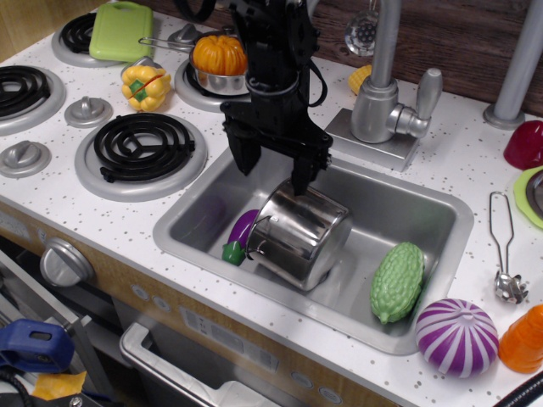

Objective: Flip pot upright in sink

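Note:
The shiny steel pot (299, 236) lies tilted on its side in the middle of the grey sink (199, 197), its opening turned away toward the lower left. A purple eggplant (242, 231) with a green stem lies against its left side. My black gripper (271, 174) hangs open over the sink's back left part. Its right finger tip sits just above the pot's upper back edge, its left finger over bare sink floor. It holds nothing.
A green bumpy gourd (397, 281) lies in the sink's right end. The faucet (383, 93) stands behind the sink. A small pan with an orange pumpkin (220, 56) sits on a back burner. A yellow pepper (145, 86), black coil burners (142, 146), a purple striped onion (456, 337) and a whisk (506, 246) lie around.

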You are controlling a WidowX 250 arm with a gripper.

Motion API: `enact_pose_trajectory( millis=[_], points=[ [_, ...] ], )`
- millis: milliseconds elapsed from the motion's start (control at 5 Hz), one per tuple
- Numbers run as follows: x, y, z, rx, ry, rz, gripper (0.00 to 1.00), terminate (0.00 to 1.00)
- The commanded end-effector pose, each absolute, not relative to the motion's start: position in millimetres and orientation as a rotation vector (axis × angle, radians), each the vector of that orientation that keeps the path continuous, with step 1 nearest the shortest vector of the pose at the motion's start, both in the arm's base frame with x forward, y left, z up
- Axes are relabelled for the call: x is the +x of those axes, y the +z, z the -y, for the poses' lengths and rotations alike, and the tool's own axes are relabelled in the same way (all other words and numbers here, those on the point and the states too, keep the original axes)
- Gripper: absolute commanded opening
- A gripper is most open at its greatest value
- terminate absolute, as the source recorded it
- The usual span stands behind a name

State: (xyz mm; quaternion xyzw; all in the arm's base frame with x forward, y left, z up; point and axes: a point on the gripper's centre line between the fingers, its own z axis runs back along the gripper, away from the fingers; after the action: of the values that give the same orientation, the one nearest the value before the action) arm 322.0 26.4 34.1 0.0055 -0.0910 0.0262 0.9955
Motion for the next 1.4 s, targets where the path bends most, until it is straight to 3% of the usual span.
enact_pose_trajectory(
  millis=[0, 200, 600, 1200],
  points=[
    [328, 33, -29, -0.091, 0.087, 0.206, 1.0, 0.0],
    [329, 26, -30, -0.126, 0.099, 0.208, 1.0, 0.0],
    [335, 13, -27, -0.348, 0.137, 0.112, 1.0, 0.0],
    [331, 15, -3, -0.475, 0.239, 0.078, 1.0, 0.0]
  ],
)
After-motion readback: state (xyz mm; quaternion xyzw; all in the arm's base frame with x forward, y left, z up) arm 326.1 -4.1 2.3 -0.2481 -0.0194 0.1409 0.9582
